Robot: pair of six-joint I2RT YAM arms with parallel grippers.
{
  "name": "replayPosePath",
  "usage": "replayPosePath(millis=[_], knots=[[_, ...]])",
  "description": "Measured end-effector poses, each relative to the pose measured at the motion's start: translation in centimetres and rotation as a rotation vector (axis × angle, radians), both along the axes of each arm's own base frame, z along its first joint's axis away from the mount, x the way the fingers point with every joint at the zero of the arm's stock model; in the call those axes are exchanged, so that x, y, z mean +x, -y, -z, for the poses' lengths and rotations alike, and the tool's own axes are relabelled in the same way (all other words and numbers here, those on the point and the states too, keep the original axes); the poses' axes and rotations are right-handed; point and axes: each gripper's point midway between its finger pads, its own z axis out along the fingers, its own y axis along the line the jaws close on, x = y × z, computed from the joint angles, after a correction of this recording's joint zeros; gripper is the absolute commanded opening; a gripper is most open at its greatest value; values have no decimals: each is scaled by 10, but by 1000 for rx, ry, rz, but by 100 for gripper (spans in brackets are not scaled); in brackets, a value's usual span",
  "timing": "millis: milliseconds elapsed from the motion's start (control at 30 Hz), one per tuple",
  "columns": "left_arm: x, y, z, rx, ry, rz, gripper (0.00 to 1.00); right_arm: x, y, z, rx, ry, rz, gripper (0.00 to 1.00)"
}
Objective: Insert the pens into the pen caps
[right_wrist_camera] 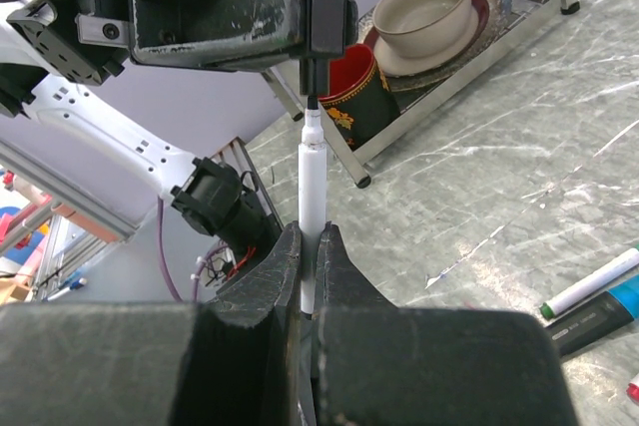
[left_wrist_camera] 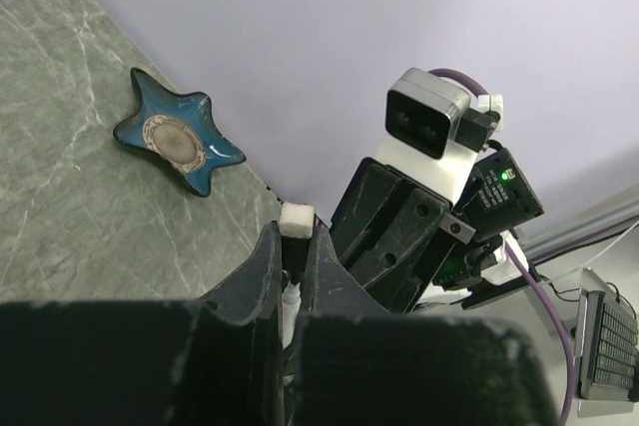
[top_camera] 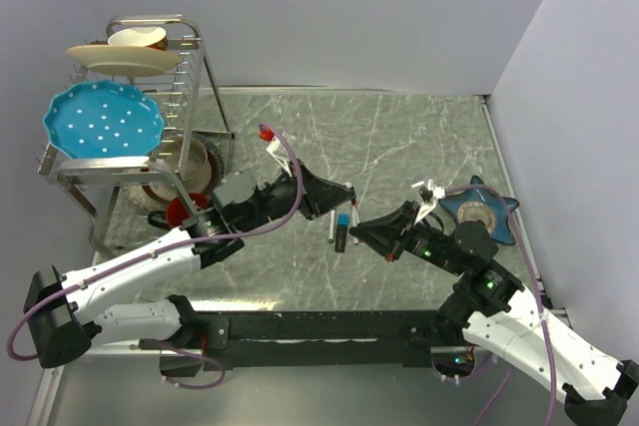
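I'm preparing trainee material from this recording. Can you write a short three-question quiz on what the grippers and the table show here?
1. True or false: the right gripper is open and empty.
2. What does the left gripper pinch? A) a pen cap B) a spoon C) a sponge
3. What shape is the blue dish beside the right arm?
Key: 1 false, it is shut on a white-barrelled pen; 2 A; 3 a star.
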Motion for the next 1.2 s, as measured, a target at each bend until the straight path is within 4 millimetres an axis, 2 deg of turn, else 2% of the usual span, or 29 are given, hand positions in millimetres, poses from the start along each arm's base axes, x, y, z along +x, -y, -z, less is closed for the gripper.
replayPosePath(millis=[900, 1200], knots=[[-14, 6, 19, 101, 52, 61, 1, -2, 5, 8, -43, -12, 12, 0], [-12, 13, 21, 77, 72, 49, 1, 5, 9, 9, -80, 2, 52, 0]])
